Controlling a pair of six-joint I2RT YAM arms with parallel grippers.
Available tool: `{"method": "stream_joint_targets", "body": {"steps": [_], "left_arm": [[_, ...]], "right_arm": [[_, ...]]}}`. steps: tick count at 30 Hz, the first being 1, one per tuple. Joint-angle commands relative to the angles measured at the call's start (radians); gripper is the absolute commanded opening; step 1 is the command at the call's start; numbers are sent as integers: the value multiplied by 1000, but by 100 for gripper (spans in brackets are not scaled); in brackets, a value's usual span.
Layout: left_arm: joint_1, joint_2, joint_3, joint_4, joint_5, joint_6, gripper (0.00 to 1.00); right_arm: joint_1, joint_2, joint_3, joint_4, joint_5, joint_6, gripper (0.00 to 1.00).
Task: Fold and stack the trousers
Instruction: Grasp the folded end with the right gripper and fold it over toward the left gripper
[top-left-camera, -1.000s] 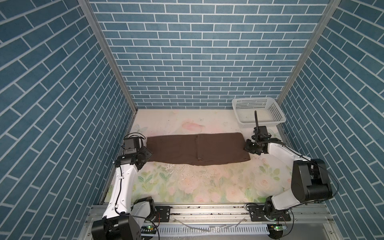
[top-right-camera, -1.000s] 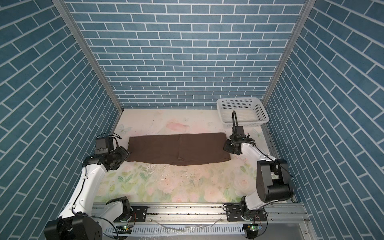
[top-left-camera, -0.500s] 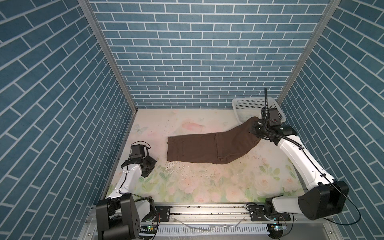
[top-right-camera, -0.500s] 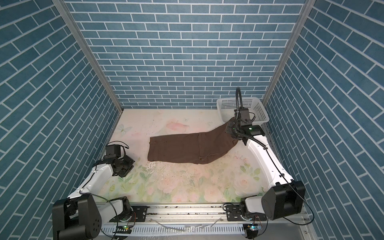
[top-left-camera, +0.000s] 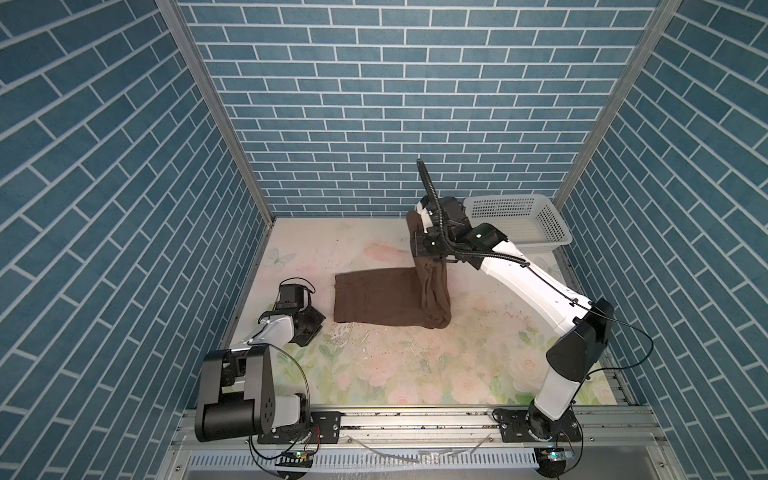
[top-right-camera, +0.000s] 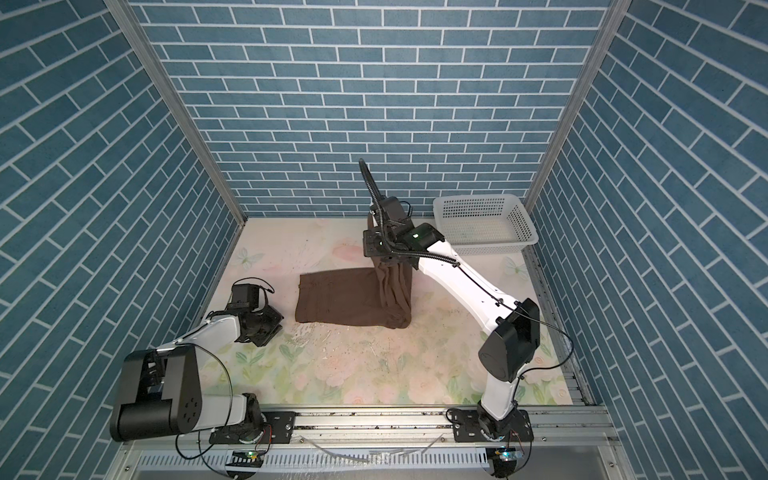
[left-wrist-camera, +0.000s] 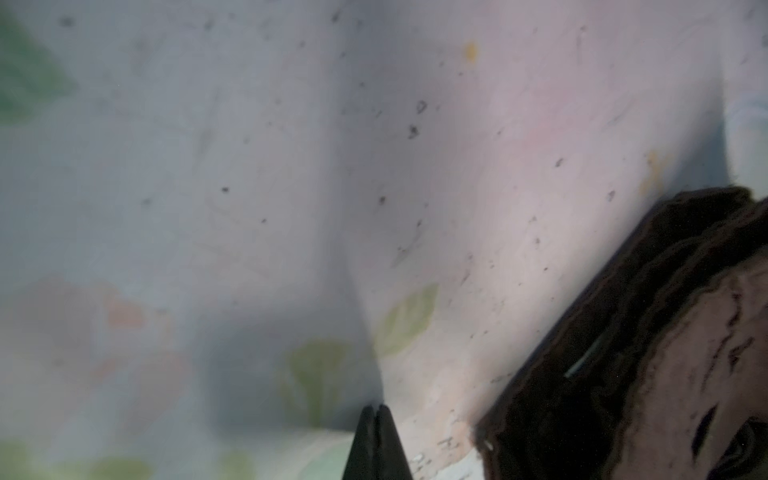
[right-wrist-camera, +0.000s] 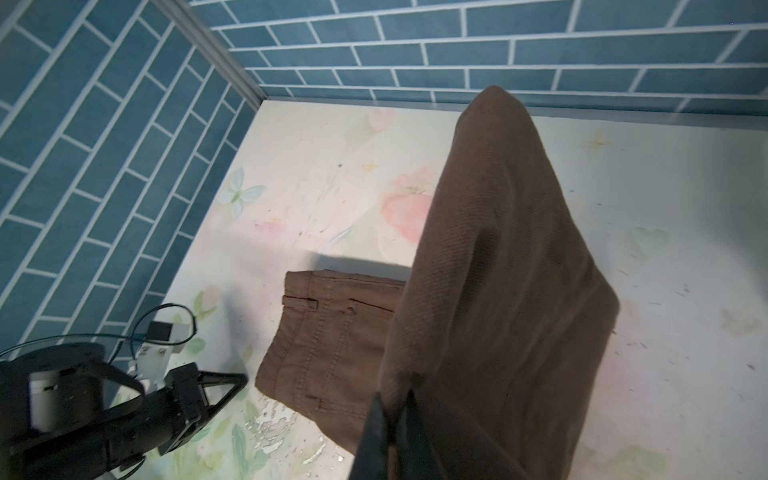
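Trousers (top-left-camera: 374, 299) end pinched up by R tool (right-wrist-camera: 392, 401); L tool (left-wrist-camera: 376, 411) pressed together, empty

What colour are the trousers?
The trousers are plain dark brown, clearest in the right wrist view.

Right end effector (right-wrist-camera: 392, 401) is hanging high at twelve o'clock, pinched; left end effector (left-wrist-camera: 376, 411) is sitting closed at nine o'clock.
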Motion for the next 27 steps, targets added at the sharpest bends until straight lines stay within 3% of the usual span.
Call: {"method": "stream_joint_targets", "body": {"steps": [1,6,26,27], "left_arm": [[-31,42,13,69,12,-21,0],[-72,82,29,92,16,-36,0],[-84,155,19,148,33,-44,0],[-88,161,17,153,34,-46,0]], "right_arm": [[52,51,82,2,-24,17,0],[103,147,114,13,-60,45,0],[253,421,261,21,-197,52,0],[255,433,267,36,-222,41,8]]}}
